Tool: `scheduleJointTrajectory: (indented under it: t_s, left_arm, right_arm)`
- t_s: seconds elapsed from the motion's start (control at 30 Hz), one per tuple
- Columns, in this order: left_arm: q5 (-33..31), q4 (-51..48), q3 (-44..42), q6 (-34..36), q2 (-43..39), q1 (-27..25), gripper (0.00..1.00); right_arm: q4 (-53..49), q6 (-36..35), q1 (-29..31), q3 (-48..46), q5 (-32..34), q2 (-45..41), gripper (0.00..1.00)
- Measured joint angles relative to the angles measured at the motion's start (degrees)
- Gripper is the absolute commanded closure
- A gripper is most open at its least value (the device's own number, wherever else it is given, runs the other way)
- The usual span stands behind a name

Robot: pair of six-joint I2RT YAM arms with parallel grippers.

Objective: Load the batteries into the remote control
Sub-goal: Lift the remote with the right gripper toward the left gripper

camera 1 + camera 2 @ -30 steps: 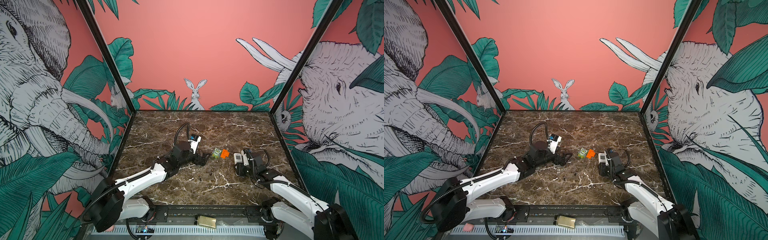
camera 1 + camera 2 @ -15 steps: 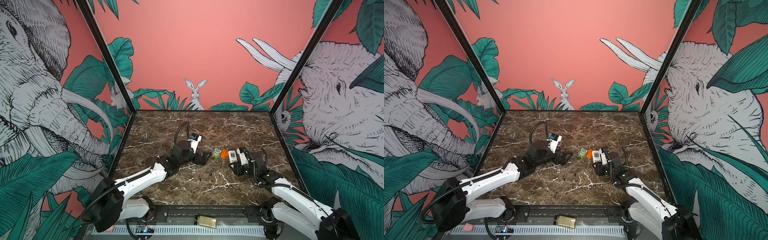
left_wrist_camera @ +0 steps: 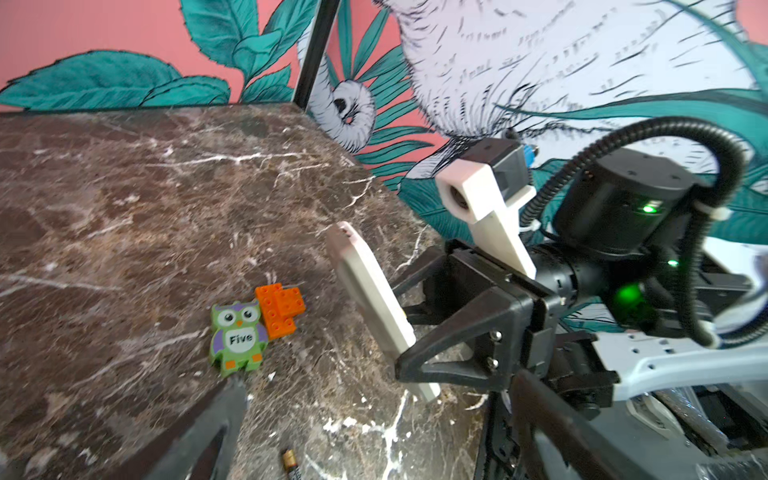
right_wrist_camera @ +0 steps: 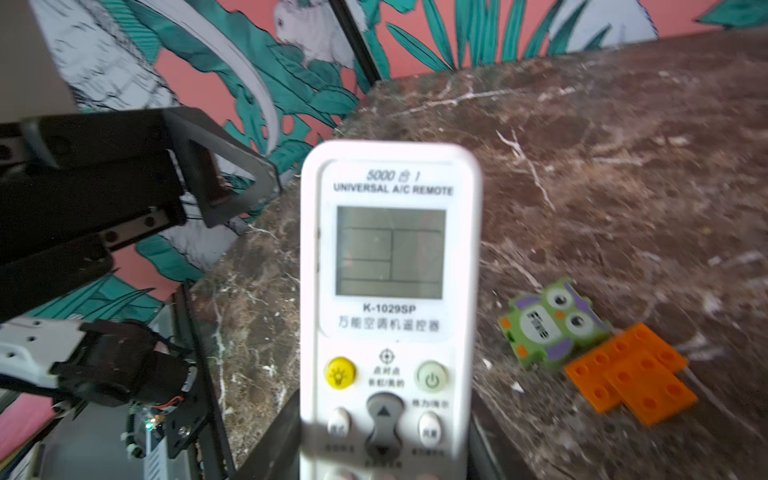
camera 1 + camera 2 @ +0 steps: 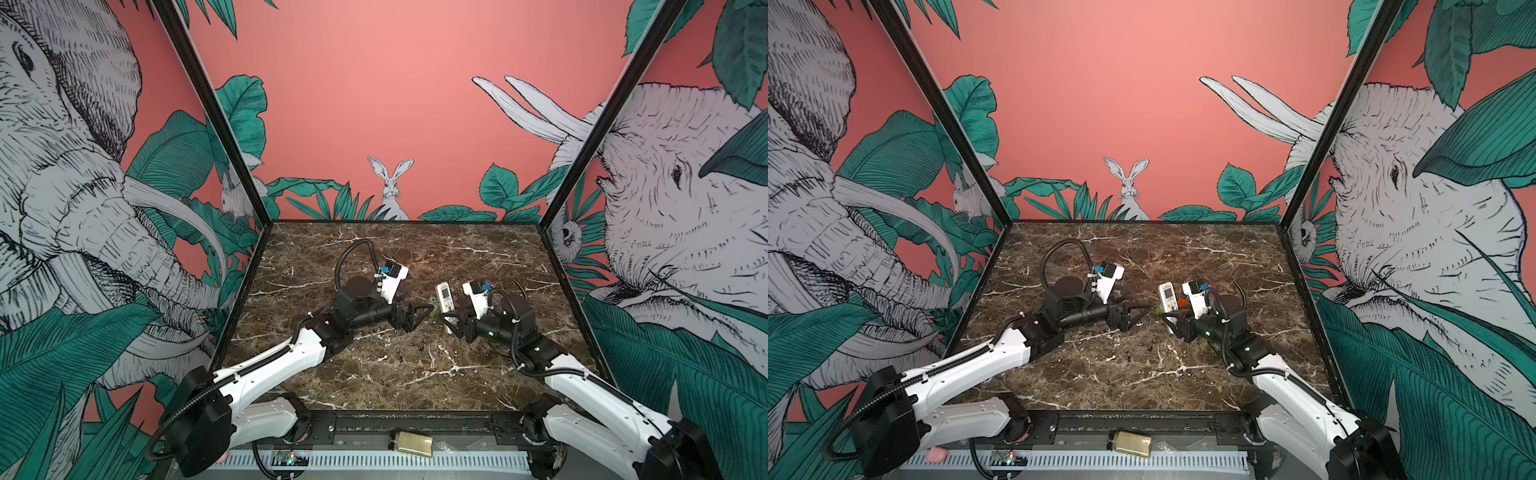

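Right claw (image 5: 453, 322) is pinching slim white plastic remote control (image 5: 445, 296) by its button end, display rising above. Left claw (image 5: 419, 316) is gaping just beside. Two tiny dark cylindrical batteries (image 5: 422, 345) are lying on brown marble tabletop (image 5: 374, 249), near both claws, basewards. Remote is likely handling light, stiff, slick; long edges suit gripping.

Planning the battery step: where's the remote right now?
In both top views the remote is right of centre, held in the right gripper, beside the owl toy and orange brick.
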Motion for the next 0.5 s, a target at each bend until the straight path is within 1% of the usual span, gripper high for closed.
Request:
scheduleJointTrajectory:
  t_s: [0.07, 0.23, 0.5]
  left_arm:
    - [1.8, 0.3, 1.0, 0.4, -0.7, 0.0, 0.0]
    - [5.0, 1.1, 2.0, 1.4, -2.0, 0.0, 0.01]
    - [8.3, 3.1, 2.0, 1.4, -3.1, 0.0, 0.0]
  right_arm:
    - [3.3, 0.9, 0.2, 0.8, -3.2, 0.0, 0.9]
    - [11.3, 3.7, 1.2, 0.9, -8.6, 0.8, 0.89]
    - [23.7, 8.5, 3.6, 0.8, -14.0, 5.0, 0.89]
